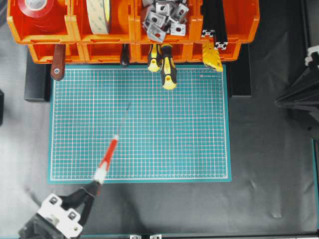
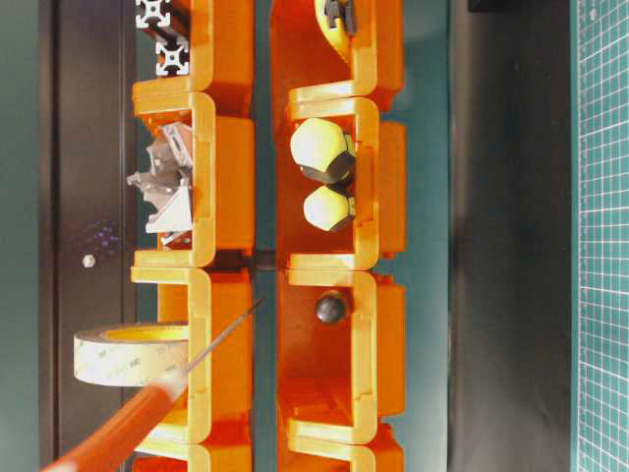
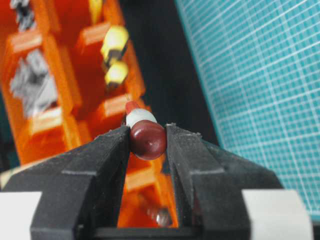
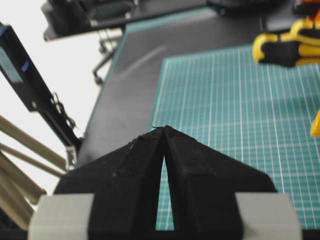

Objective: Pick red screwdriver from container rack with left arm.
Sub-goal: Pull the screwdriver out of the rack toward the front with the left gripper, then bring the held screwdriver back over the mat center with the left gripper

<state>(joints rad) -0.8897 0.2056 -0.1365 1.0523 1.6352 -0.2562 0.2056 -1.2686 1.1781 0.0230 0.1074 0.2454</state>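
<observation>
Looking down from overhead, I have the red screwdriver [image 1: 107,158] clamped by its butt end in the left gripper [image 1: 92,189], out of the container rack [image 1: 132,25] and over the green cutting mat [image 1: 174,129]. Its long axis runs diagonally, the thin grey shaft pointing up and right toward the rack. In my left wrist view both black pads press on the rounded dark-red cap, with the white band just ahead of them. The right gripper [image 4: 163,131] has its jaws closed tip to tip, holding nothing.

The orange plastic bins hold a roll of red tape [image 1: 37,12], a roll of pale tape [image 1: 99,15], grey metal brackets [image 1: 162,17] and black extrusion pieces [image 1: 214,30]. Two yellow-and-black screwdrivers [image 1: 164,64] poke out of the front row beside a black handle [image 1: 58,62]. The mat is smooth with a fine white grid.
</observation>
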